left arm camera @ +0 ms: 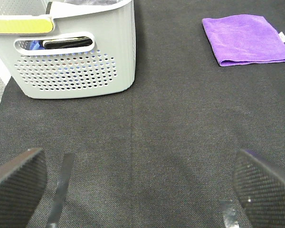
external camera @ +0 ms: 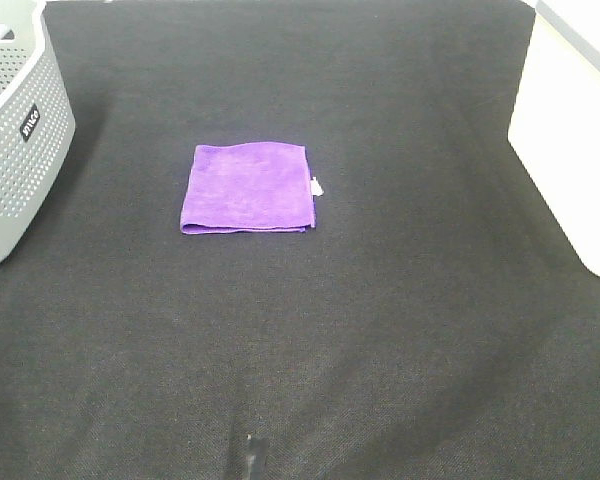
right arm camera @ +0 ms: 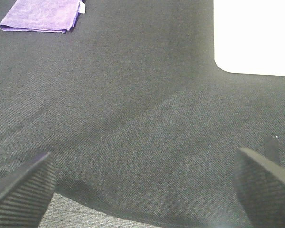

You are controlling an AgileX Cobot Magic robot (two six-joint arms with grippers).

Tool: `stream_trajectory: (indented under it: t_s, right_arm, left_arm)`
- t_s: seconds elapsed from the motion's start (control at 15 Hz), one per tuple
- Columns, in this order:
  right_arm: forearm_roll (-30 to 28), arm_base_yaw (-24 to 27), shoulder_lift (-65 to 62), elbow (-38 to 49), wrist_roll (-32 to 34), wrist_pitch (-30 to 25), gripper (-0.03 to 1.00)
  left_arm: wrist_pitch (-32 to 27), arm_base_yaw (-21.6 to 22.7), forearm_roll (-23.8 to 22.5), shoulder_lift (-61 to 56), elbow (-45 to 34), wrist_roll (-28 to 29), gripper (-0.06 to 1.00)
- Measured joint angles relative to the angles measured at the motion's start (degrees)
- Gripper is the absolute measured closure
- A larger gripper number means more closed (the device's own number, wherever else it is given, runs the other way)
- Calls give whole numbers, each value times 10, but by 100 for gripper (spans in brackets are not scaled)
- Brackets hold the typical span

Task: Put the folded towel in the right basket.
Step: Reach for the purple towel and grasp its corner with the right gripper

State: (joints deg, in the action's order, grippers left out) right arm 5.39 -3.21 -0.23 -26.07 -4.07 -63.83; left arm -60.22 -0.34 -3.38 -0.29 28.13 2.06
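Folded towel (external camera: 247, 187): purple, flat mid-mat, nearer the far edge, not yet gripped. Right basket (external camera: 570, 150): cream-white, at the right edge, well apart. Left gripper (left arm camera: 142, 183), right gripper (right arm camera: 145, 187): jaws spread, empty; likely step is approach, next a reach and pinch of the towel's edge.

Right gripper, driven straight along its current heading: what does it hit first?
Likely just the black mat: the right gripper, open, aims between the folded towel and the cream-white basket. Depth is unclear.
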Motion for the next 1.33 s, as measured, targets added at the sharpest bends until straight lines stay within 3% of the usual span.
stream_trajectory:
  t_s: [0.8,1.0,1.33]
  right_arm:
    - [-1,0,0,0,0,0,1]
    - [-33,0,0,0,21,0,1]
    - [-40,0,0,0,26,0,1]
  left_arm:
    - [0,0,0,0,0,0,-4]
    - [0,0,0,0,0,0,-4]
    - [0,0,0,0,0,0,-4]
